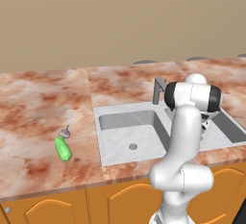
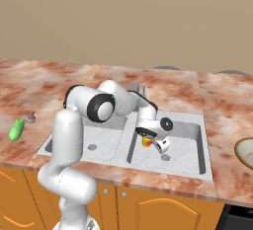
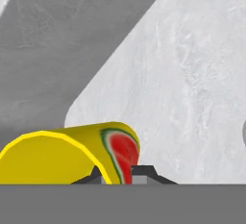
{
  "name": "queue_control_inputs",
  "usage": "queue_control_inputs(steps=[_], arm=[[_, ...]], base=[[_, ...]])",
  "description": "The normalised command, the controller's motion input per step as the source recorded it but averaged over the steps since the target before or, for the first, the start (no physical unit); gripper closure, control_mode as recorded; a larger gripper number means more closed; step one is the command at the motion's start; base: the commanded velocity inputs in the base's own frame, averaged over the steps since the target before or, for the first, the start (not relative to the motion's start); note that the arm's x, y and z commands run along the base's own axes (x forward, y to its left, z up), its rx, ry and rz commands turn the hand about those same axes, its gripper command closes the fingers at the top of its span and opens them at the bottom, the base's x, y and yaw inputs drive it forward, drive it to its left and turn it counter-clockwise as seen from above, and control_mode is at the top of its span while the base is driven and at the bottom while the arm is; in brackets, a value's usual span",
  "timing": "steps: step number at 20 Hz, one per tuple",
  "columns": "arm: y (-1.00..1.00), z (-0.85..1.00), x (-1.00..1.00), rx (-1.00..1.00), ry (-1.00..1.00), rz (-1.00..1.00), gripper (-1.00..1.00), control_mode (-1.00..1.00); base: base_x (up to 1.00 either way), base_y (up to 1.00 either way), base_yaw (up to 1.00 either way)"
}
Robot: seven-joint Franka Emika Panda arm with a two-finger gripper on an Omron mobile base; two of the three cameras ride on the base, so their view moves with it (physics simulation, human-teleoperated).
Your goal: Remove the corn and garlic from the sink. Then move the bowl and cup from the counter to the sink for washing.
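Note:
My gripper (image 2: 147, 140) reaches down into the right basin of the sink (image 2: 206, 147) and is shut on the yellow cup (image 2: 146, 142). In the hand view the cup (image 3: 57, 155) lies tilted with its red and green mark showing, and its wall sits between my gripper's (image 3: 117, 175) two tips just above the pale basin floor. The green corn (image 1: 63, 149) lies on the counter left of the sink, with the small garlic (image 1: 66, 132) just behind it. Both also show at the left, corn (image 2: 16, 130) and garlic (image 2: 30, 118). The beige bowl (image 2: 245, 152) stands on the counter at the far right, cut by the frame edge.
The grey tap (image 1: 158, 91) rises behind the divider between the two basins. The left basin (image 1: 129, 136) holds nothing but its drain. Marble counter (image 1: 38, 107) stretches to both sides, with orange cabinet doors below its front edge.

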Motion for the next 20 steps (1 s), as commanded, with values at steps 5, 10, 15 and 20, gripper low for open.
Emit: queue_control_inputs(steps=[5, 10, 15, 20], arm=[[0.0, -0.1, 0.06, 0.0, 0.0, 0.0, 1.0, -1.0], [0.01, -0.08, 0.05, 0.0, 0.0, 0.0, 1.0, -1.0], [0.02, -0.07, 0.01, 0.0, -0.01, 0.0, 1.0, -1.0], [0.07, -0.07, 0.0, 0.0, -0.03, 0.0, 1.0, -1.0]], base=[[0.0, 0.0, 0.0], [0.0, 0.0, 0.0], [0.0, 0.0, 0.0], [0.0, 0.0, 0.0]])
